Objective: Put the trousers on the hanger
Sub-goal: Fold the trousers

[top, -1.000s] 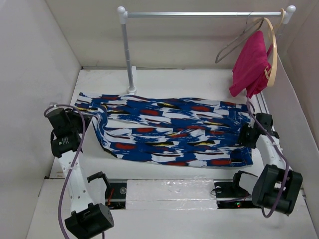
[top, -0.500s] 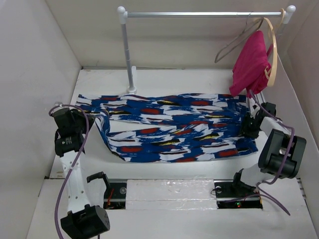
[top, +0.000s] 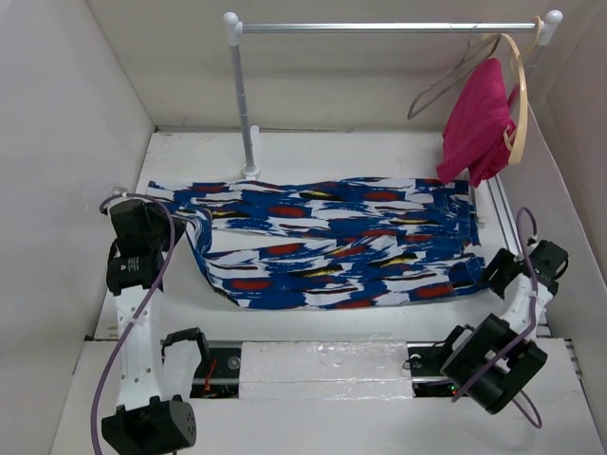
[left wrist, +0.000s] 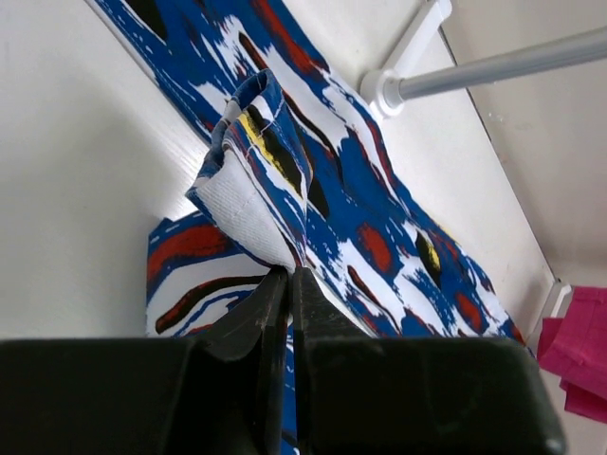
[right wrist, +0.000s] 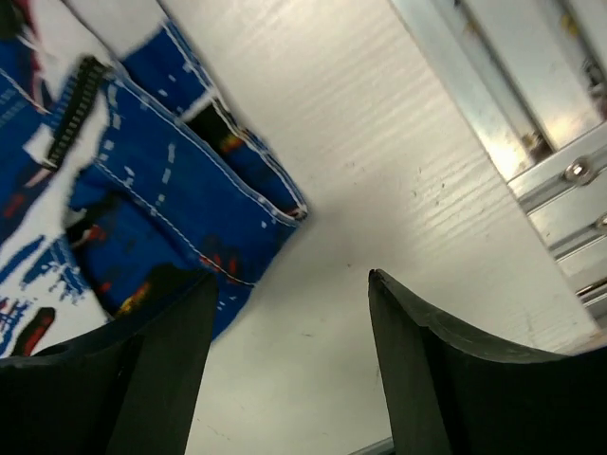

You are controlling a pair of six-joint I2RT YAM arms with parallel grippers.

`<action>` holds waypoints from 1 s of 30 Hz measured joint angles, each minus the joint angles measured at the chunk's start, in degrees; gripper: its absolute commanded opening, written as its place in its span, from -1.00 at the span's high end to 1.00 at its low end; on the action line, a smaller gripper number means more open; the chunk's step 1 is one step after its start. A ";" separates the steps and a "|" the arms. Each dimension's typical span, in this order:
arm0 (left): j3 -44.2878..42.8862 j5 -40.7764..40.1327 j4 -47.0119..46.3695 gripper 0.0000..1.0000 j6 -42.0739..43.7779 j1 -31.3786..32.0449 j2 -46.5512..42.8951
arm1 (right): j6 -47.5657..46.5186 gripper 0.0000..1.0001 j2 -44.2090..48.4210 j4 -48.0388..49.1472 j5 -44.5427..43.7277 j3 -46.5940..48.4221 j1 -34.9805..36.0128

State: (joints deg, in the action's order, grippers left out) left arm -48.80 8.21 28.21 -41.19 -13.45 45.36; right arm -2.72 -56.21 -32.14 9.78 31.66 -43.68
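Note:
The printed trousers (top: pixel 332 246) lie spread flat across the table, waist end at the right. My left gripper (top: pixel 186 226) is shut on a raised fold of the trousers' left end, seen pinched at the fingertips in the left wrist view (left wrist: pixel 289 272). My right gripper (top: pixel 497 271) is open and empty, just right of the waist corner (right wrist: pixel 171 190), with bare table between its fingertips (right wrist: pixel 289 280). The thin grey wire hanger (top: pixel 441 89) hangs on the rail at the back right.
A clothes rail (top: pixel 379 28) on a white post (top: pixel 244 114) spans the back. A wooden hanger (top: pixel 519 95) with a pink garment (top: pixel 477 118) hangs at its right end. An aluminium track (right wrist: pixel 493 85) runs along the table's right side. Walls enclose both sides.
My right gripper let go of the trousers' waist end and drew back to the right and nearer. The trousers shifted slightly away from the near edge. The left gripper kept its hold.

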 measured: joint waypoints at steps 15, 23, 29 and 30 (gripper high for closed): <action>-2.32 -10.12 0.24 1.00 -0.24 -0.61 4.98 | -0.39 -0.09 -10.91 6.36 12.81 -1.77 -5.95; -4.07 -19.41 2.12 1.00 -0.68 -1.77 10.97 | -3.89 1.00 -8.92 1.66 14.23 0.81 -6.01; -11.93 -23.23 5.55 1.00 -1.79 -0.31 17.20 | -6.75 1.00 6.43 -9.88 8.37 10.51 -2.25; -12.94 -23.61 6.05 1.00 -1.97 0.00 18.18 | -7.06 1.00 8.52 -11.58 7.37 11.52 -2.19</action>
State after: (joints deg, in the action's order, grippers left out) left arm -61.73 -15.40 34.26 -43.16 -13.45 63.55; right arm -9.78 -47.68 -43.72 17.15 43.18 -45.87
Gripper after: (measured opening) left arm 0.006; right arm 0.057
